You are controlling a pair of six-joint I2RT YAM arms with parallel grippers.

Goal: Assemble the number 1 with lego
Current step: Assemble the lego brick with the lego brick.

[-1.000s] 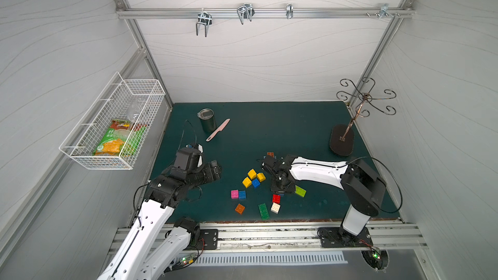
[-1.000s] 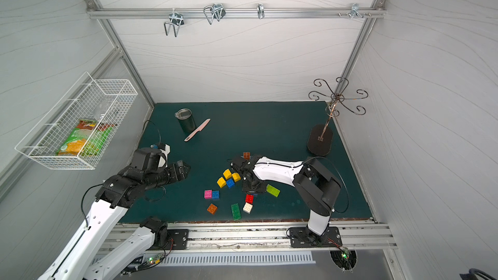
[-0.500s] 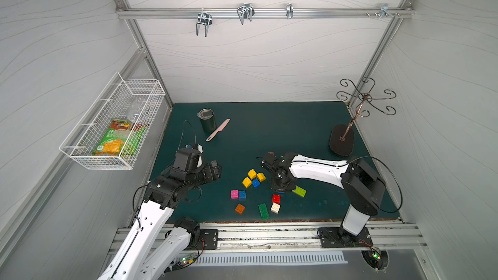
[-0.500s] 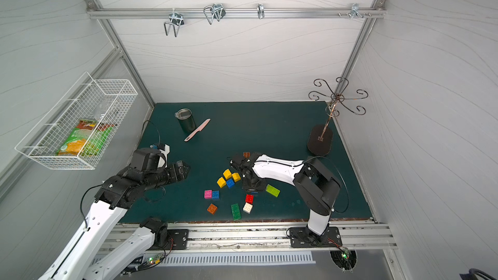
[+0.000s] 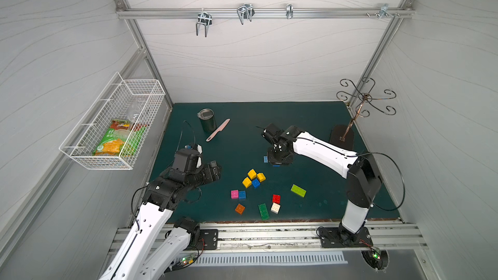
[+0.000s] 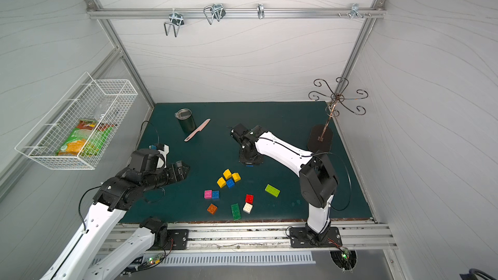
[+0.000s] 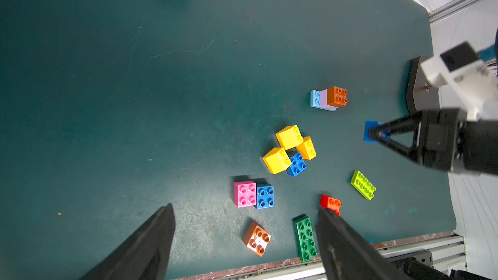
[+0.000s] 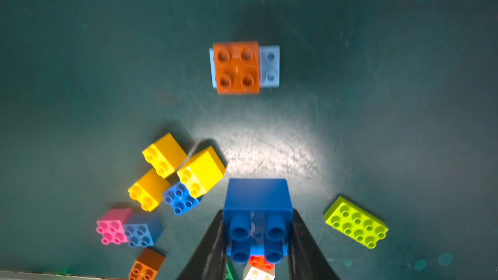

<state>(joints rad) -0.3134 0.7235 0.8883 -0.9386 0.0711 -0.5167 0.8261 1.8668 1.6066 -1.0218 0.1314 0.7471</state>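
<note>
Right wrist view, right pincer [image 8: 258, 212] clamping blue brick [image 8: 257, 197], left pincer [image 7: 244, 208] wide, bag [image 5: 118, 141] print unreadable.

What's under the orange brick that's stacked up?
Under the orange square brick: a lilac brick, then a longer light blue brick jutting out on both sides. Their covered studs cannot be seen.

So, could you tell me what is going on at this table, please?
The right pincer is shut on a blue brick, close to a started stack: an orange brick over a light blue brick. The left pincer is open and empty. The remaining bricks lie loose on the mat.
</note>
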